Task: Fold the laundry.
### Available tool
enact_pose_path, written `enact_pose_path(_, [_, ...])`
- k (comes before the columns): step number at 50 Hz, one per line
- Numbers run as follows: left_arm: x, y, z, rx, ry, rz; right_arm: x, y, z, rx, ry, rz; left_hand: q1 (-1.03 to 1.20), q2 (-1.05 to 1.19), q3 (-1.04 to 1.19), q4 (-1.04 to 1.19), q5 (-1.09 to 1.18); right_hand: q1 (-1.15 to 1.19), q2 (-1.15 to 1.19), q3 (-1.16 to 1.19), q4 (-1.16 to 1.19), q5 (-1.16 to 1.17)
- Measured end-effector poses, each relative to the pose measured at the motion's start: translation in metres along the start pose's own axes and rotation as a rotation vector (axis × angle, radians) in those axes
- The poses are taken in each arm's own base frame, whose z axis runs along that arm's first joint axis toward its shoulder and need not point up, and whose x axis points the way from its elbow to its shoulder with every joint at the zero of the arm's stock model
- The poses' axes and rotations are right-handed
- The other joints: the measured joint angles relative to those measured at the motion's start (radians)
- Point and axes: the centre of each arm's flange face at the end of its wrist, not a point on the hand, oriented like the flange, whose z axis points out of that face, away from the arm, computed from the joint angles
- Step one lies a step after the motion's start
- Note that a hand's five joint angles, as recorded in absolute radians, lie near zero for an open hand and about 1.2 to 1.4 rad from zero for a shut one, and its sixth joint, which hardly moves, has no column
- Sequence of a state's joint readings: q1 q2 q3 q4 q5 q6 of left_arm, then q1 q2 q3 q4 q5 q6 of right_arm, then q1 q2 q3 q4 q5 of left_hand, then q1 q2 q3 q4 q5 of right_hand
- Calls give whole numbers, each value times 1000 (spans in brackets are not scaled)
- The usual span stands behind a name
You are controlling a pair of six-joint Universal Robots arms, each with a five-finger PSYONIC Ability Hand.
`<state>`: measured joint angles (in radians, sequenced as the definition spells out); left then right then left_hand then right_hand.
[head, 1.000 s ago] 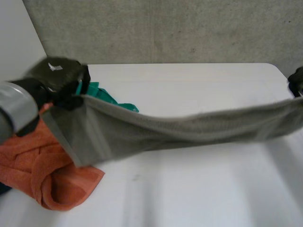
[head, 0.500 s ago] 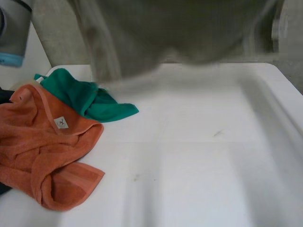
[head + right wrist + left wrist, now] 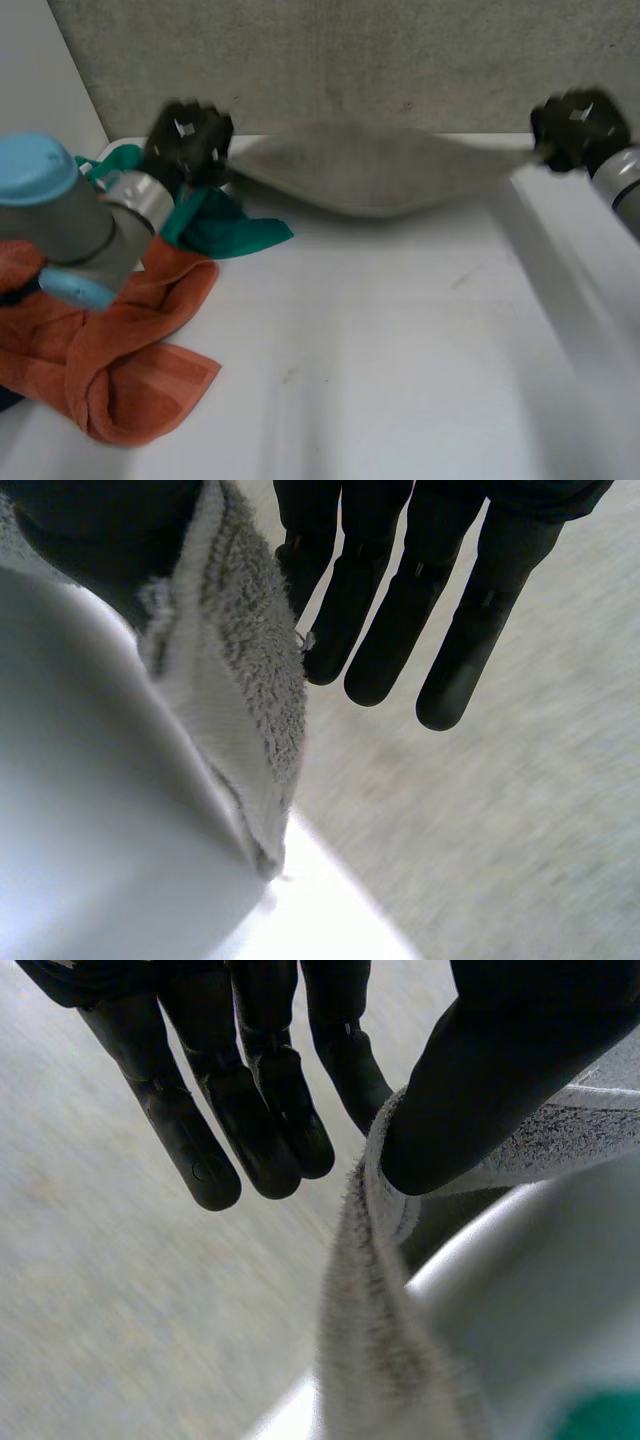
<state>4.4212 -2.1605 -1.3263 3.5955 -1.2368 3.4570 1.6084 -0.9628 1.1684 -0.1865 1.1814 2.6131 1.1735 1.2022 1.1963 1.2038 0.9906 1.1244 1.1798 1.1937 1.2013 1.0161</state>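
Swinging down from its high fling of half a second ago, the grey towel (image 3: 370, 170) now hangs stretched along the far side of the white table (image 3: 400, 350), around 12 o'clock in the head view. It bellies softly in the middle. The left hand (image 3: 188, 140) holds one end at 10 o'clock and the right hand (image 3: 575, 125) holds the other at 2 o'clock. That looks like a shake-out finishing, so laying it flat for the first fold is likely next. A rumpled orange towel (image 3: 100, 340) heaps at 8 o'clock, with a green towel (image 3: 215, 225) crumpled at 10 o'clock beside the left hand.

Over to the left wrist view: the left hand (image 3: 250, 1110) pinches the grey towel (image 3: 370, 1290) between thumb and a finger, the other fingers straight. The hem is a thick, fuzzy terry ridge.

In the right wrist view, the right hand (image 3: 380, 630) clamps the grey towel (image 3: 240, 660) the same way. The thumb presses a looped, nubby edge with a flat woven band.
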Motion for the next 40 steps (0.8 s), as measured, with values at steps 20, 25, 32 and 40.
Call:
enact_pose_path(20, [61, -21, -176, -777, 384, 143, -2, 15, -156, -728, -391, -289, 0, 0, 0, 0, 0, 0, 0, 0, 0, 0])
enact_pose_path(25, [63, -24, -172, -763, 392, 192, -5, 21, -154, -685, -396, -302, 0, 0, 0, 0, 0, 0, 0, 0, 0, 0])
enact_pose_path(32, [60, -14, -114, -574, 293, 242, -5, 37, -122, -633, -297, -238, 0, 0, 0, 0, 0, 0, 0, 0, 0, 0])
enact_pose_path(40, [65, 0, -36, -338, 206, 271, 12, 59, -80, -572, -70, -172, 0, 0, 0, 0, 0, 0, 0, 0, 0, 0])
